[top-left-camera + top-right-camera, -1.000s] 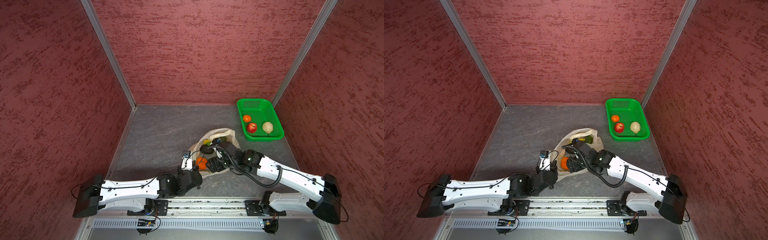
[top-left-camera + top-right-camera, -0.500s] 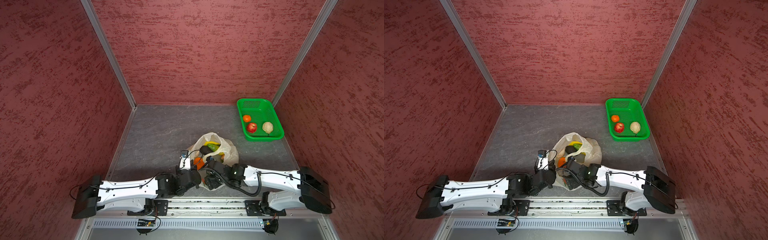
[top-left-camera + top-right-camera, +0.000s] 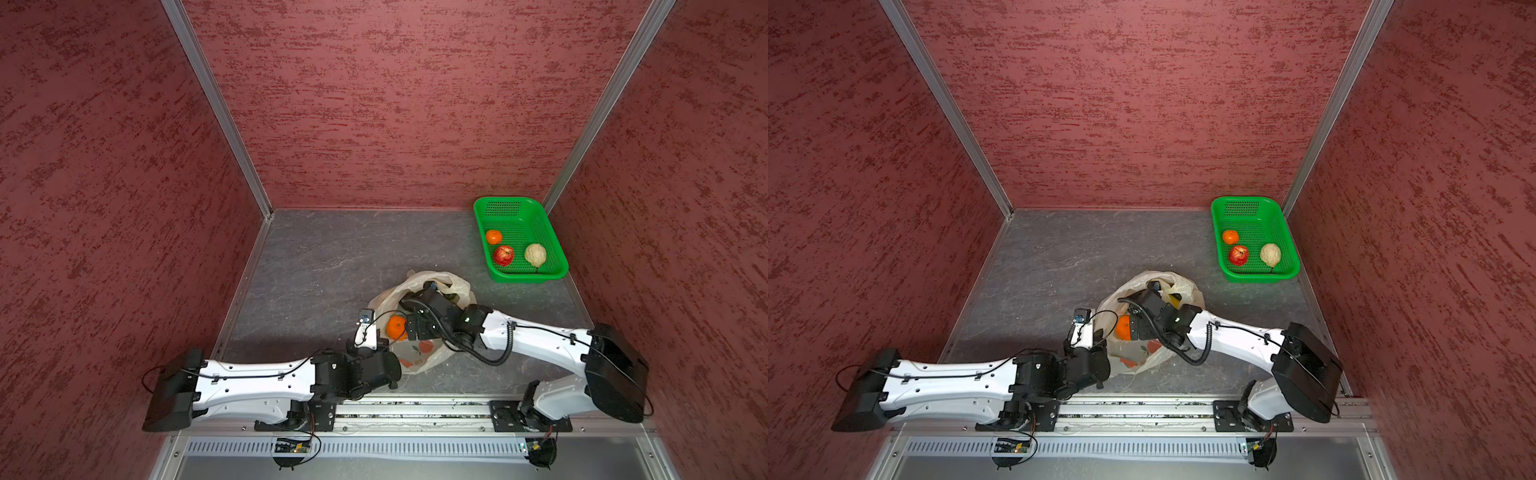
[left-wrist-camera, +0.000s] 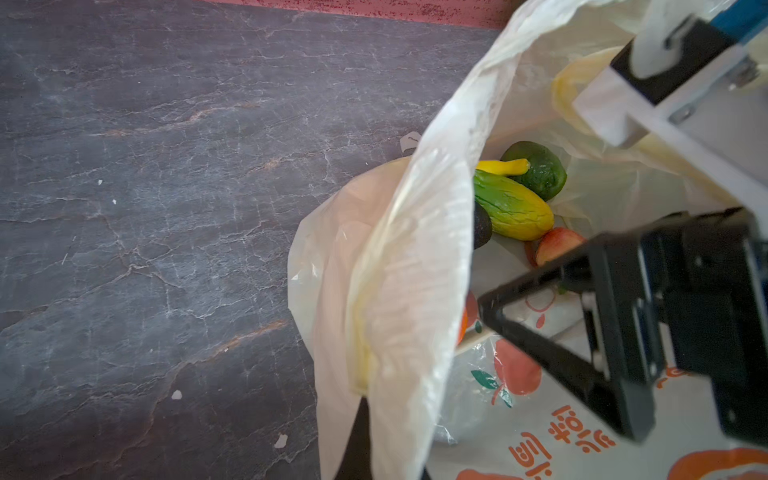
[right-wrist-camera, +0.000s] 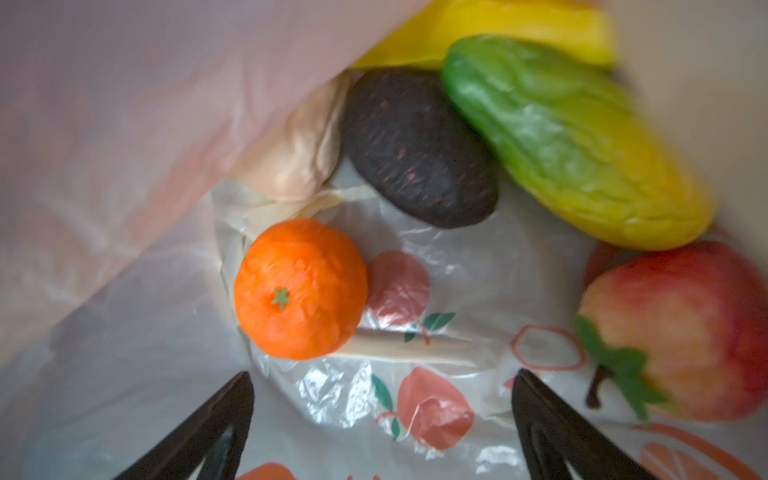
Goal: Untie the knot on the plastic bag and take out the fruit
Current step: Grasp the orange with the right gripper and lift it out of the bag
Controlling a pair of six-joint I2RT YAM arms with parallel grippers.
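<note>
Left hand (image 4: 374, 432) clenches the flimsy plastic bag (image 4: 399, 257); the released right hand (image 5: 382, 374) should pinch the likely light, roll-prone orange (image 5: 299, 295) across its middle.

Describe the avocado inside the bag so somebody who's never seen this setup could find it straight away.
Start at the cream plastic bag lying open on the grey table, the only bag there. Inside it, the avocado sits beside the long yellow-green mango, with the orange close by. It is the only dark, almost black piece, egg-shaped with rough pitted skin.
</note>
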